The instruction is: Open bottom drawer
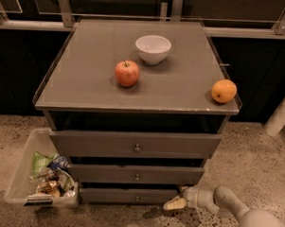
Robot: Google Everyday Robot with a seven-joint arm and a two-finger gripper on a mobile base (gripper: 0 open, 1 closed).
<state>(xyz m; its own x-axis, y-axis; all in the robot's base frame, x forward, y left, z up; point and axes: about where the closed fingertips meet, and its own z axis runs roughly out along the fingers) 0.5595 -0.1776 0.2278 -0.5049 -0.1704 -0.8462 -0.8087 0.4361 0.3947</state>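
The bottom drawer [124, 195] is the slimmest dark grey front of three, low on the cabinet, with a small round knob [137, 198] at its centre. It sits shut or nearly shut. My gripper [172, 205] is low at the drawer's right end, just off the front panel and to the right of the knob, pointing left. Its pale fingertips [175, 203] lie close to the floor. The white arm [237, 212] comes in from the lower right.
The cabinet top [87, 80] holds a white bowl [153, 48], a red apple [127, 73] and an orange [223, 90]. A clear bin [24, 169] of packets stands on the floor at the cabinet's left. The middle drawer [136, 174] and top drawer [136, 144] are above.
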